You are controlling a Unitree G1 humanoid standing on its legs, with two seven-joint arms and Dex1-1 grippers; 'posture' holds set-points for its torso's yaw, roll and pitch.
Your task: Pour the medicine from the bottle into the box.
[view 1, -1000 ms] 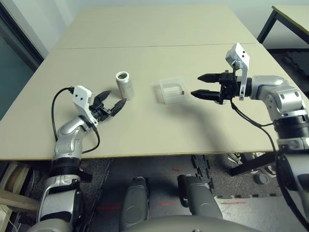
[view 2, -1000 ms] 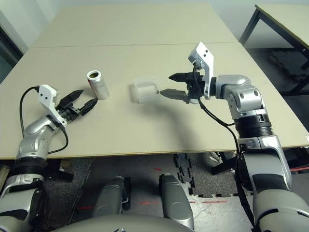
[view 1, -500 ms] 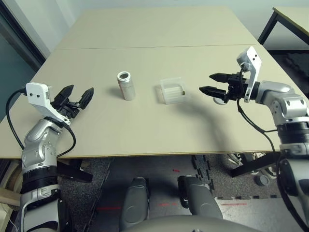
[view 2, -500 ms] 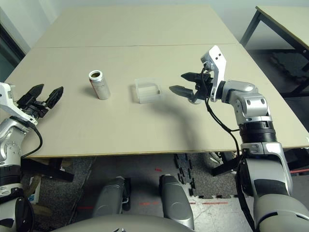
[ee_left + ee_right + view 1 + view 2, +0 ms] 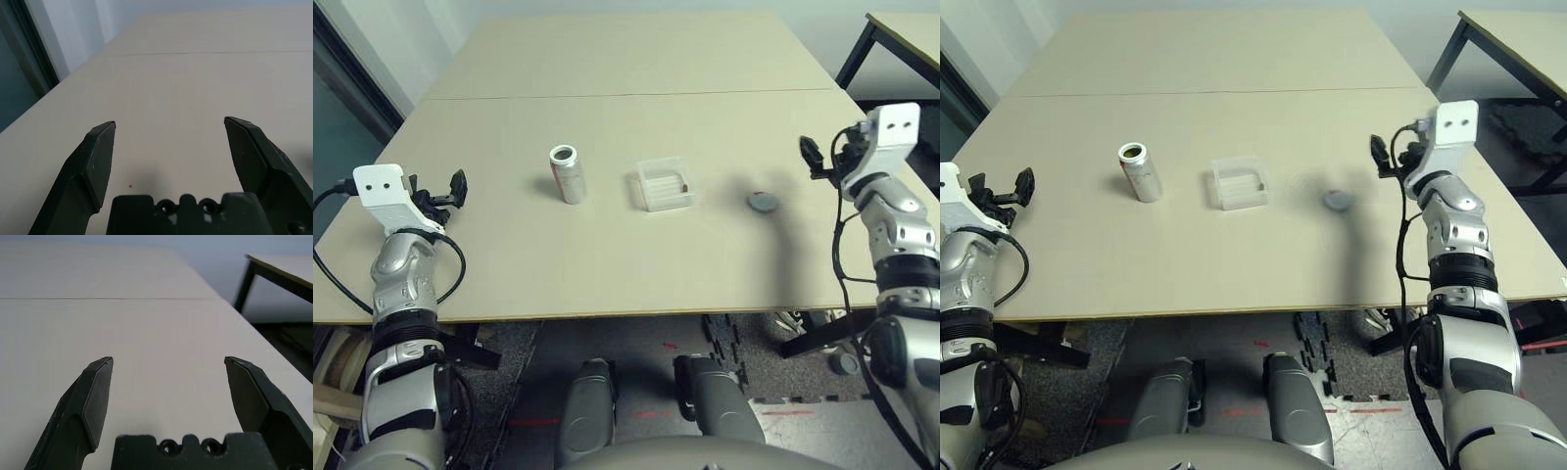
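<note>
Silvery-grey bottle (image 5: 567,174), clear whitish box (image 5: 664,184), grey cap (image 5: 763,202), beige table (image 5: 636,69)

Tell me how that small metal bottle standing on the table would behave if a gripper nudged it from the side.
The bottle stands upright, tall for its narrow base, so it would probably tip rather than slide. Being a round cylinder, it would likely roll once down. Its mouth is open, with the cap lying apart, so any contents might spill.
</note>
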